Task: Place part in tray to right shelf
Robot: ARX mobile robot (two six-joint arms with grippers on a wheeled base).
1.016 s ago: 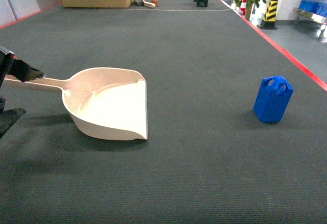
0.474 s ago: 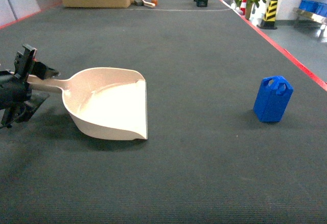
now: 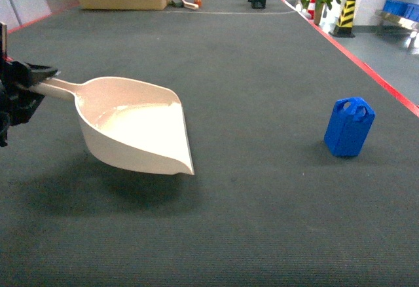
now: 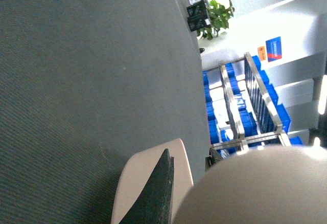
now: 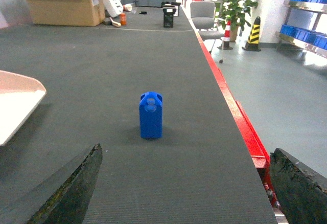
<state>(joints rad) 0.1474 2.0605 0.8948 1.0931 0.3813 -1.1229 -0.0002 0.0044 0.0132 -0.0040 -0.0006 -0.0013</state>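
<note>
Scoop raised clear of the counter; blue part not yet loaded.

The left gripper [image 3: 23,84] is clamped on the handle of the beige scoop [image 3: 134,126], which now hangs above the dark counter [image 3: 262,221] with a shadow beneath; 0.5 s ago it lay flat. The blue part [image 3: 349,127] stands upright, unmoved, well apart to the right. The right gripper [image 5: 186,183] has its fingers spread apart, holding nothing.

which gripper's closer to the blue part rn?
Right. The right gripper faces the part with jaws wide open; the left gripper is far across, clamped on the tray handle.
</note>
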